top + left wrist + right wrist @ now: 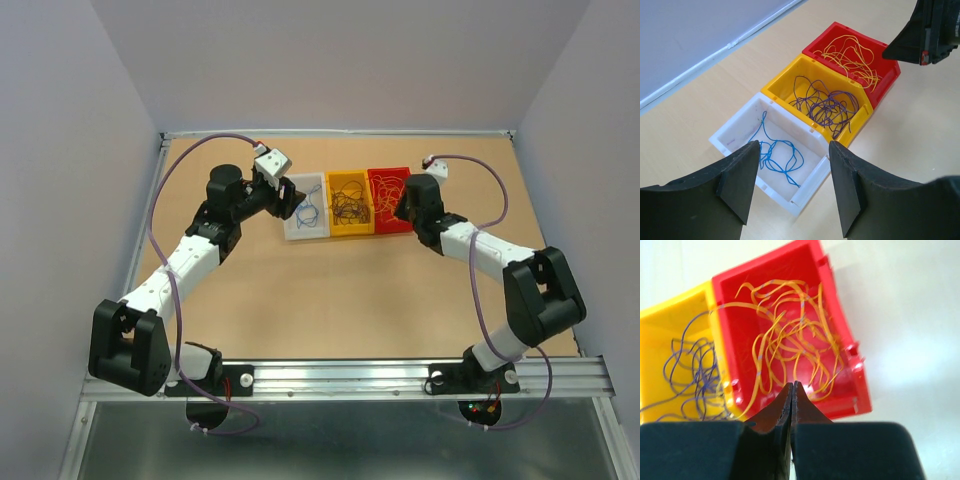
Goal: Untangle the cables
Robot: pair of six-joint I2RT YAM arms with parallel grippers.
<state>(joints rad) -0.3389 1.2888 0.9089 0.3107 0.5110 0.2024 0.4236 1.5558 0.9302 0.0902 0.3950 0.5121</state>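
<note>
left claw (792, 150) spread wide above white bin (730, 137), right claw (791, 386) pinched together, tilted down at red bin (860, 390)

The yellow bin (860, 126) holds purple cables (827, 107); touching its left side, the white bin (733, 127) of blue cables (775, 152) lies beneath the wide-spread, empty left pincer (794, 187), and touching its right side, the red bin (886, 80) holds orange cables (850, 55).
</note>
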